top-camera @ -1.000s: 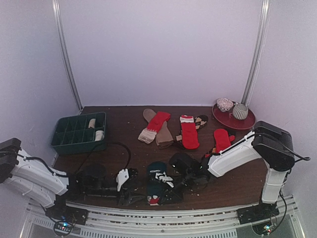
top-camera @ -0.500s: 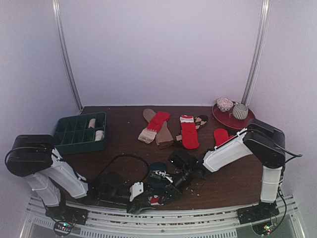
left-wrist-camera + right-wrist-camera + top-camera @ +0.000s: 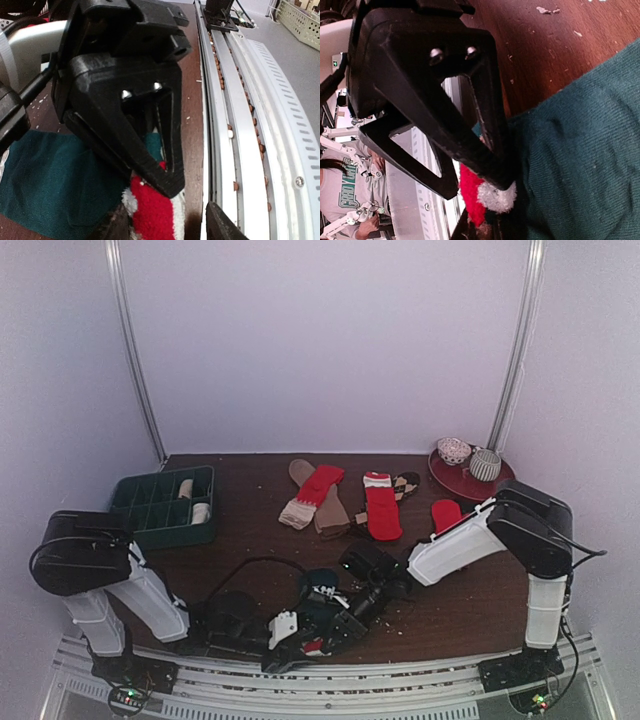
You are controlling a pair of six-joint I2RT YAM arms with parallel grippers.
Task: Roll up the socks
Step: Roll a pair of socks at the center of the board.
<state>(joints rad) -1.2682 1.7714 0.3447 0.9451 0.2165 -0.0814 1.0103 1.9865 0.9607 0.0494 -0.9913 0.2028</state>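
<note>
Fingers on right (image 3: 160,170) clenched on teal sock (image 3: 45,180) at red toe (image 3: 152,215); left fingers (image 3: 216,226) spread apart

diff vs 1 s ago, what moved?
Left arm swung in from the far left, carrying the open left gripper rightward up to the teal sock. Right arm edged slightly left. Right gripper stayed shut at the teal sock. Tray and far socks unchanged.

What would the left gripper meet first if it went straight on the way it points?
Most likely the dark teal sock, at its red-and-white end, which lies just ahead of the open fingers of the left gripper. The right gripper pinches that same sock; depth is unclear.
</note>
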